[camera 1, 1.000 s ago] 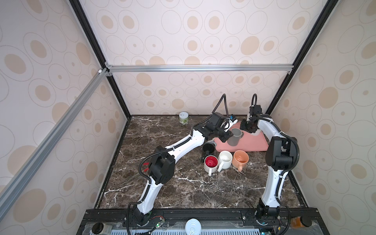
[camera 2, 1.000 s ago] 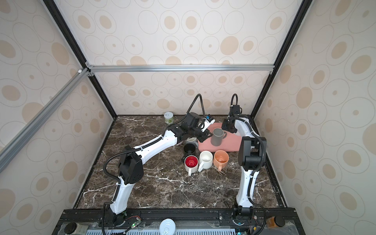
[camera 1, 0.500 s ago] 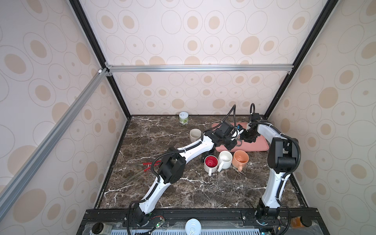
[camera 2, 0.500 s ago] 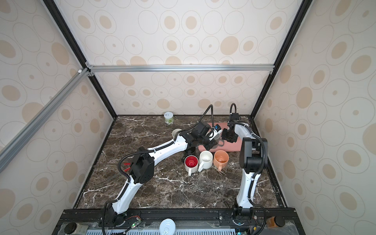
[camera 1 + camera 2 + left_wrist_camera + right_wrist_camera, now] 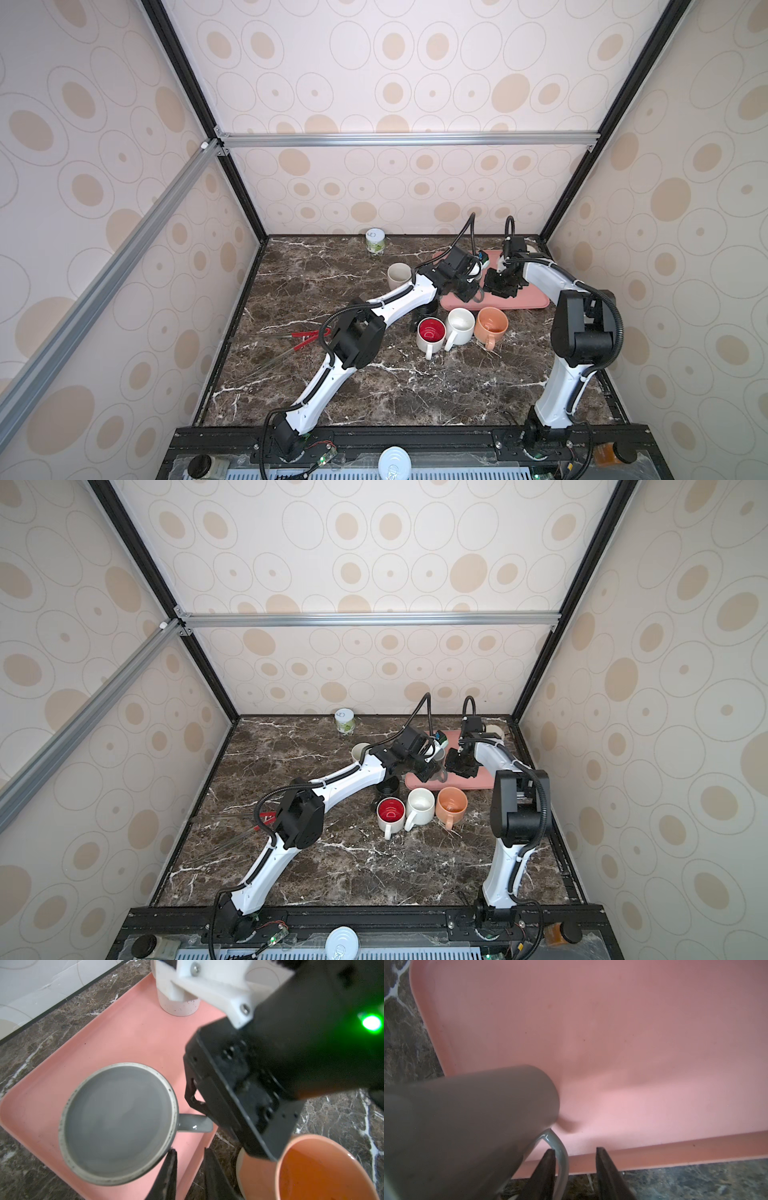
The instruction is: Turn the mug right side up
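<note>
A: Where's the grey mug (image 5: 118, 1124)?
B: Mouth down on the pink tray (image 5: 124, 1028). Right gripper (image 5: 574, 1152) straddles its handle (image 5: 563, 1156), jaws part open, not clamped; left gripper (image 5: 190, 1150) narrow, empty, just beside it
A: Handling?
B: Glazed ceramic: stiff, slick, chippable. I'd pinch the handle or wall

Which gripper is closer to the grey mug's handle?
The right. The right gripper has the handle of the grey mug between its parted jaws, close to one finger. The left gripper sits beside the mug's base, short of the handle.
</note>
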`<state>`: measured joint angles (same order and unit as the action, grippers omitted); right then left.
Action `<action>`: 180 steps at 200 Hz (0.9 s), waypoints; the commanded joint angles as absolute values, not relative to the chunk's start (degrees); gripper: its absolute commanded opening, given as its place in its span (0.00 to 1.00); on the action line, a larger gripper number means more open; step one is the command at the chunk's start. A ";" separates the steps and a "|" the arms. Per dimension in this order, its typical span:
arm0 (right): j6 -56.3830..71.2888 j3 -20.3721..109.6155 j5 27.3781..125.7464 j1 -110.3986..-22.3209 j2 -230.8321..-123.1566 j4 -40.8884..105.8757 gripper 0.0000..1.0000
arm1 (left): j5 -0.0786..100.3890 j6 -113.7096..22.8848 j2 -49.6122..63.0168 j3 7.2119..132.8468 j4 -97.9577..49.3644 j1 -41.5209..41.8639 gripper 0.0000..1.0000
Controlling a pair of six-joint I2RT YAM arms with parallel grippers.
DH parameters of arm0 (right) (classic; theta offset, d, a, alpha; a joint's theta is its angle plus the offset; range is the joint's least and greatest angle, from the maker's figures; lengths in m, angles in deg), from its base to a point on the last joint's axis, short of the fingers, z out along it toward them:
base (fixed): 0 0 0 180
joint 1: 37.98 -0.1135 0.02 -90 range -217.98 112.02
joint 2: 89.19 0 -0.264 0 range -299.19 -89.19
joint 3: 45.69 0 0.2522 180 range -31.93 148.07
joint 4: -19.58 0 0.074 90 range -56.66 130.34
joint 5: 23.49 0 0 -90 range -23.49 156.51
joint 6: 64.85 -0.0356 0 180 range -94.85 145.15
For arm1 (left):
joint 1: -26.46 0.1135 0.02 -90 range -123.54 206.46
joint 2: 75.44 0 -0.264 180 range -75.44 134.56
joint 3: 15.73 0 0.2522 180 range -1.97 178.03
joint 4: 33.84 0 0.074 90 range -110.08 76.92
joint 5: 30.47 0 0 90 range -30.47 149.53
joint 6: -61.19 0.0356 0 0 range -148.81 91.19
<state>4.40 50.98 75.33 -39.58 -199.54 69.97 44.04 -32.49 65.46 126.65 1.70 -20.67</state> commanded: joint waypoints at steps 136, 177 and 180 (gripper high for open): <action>7.65 51.82 64.41 -46.61 -184.83 76.41 0.37 | 44.51 -30.42 54.22 122.73 4.26 -14.62 0.31; 7.08 48.31 60.67 -51.45 -181.32 74.54 0.43 | 47.31 -29.10 44.97 110.83 -2.57 -14.54 0.34; 6.99 48.24 60.63 -51.67 -181.48 74.42 0.44 | 47.38 -29.01 44.79 110.78 -2.57 -14.51 0.34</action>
